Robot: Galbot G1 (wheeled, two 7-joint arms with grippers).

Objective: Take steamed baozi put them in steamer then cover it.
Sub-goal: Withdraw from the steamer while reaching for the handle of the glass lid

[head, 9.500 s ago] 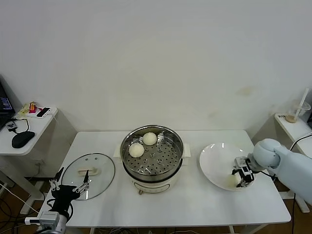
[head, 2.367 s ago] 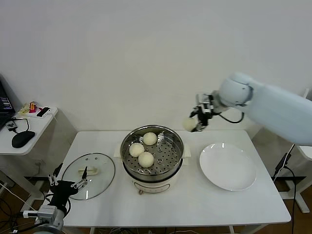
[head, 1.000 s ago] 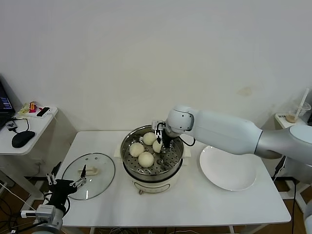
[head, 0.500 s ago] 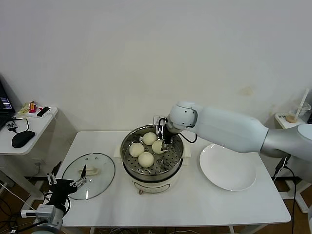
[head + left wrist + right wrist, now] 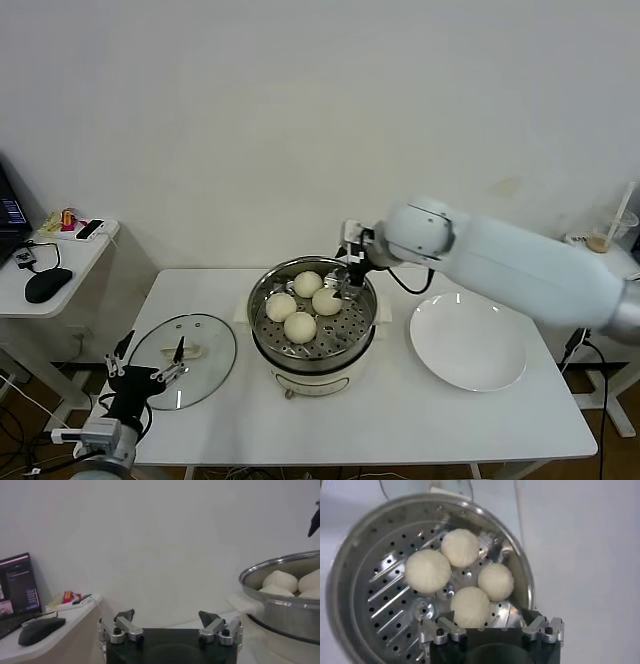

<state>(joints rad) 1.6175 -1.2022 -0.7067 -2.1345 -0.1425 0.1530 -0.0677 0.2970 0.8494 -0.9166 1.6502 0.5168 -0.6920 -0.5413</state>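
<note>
The steamer (image 5: 312, 352) stands mid-table with several white baozi (image 5: 300, 326) on its perforated tray. My right gripper (image 5: 352, 272) hovers open above the pot's back right rim, holding nothing. In the right wrist view the baozi (image 5: 427, 570) lie clustered in the steamer (image 5: 350, 580) below the open right gripper (image 5: 490, 624). The glass cover (image 5: 182, 347) lies flat on the table to the left. My left gripper (image 5: 145, 375) waits open at the cover's near edge. The left wrist view shows the left gripper (image 5: 166, 617) empty, with the steamer (image 5: 285, 612) beyond it.
An empty white plate (image 5: 467, 342) lies right of the steamer. A side desk (image 5: 55, 265) with a mouse and small items stands at the far left. A second small table with a cup (image 5: 600, 238) is at the far right.
My right gripper has let go of the last baozi in the steamer, opened, and risen toward the pot's back right. The left arm has barely moved.
</note>
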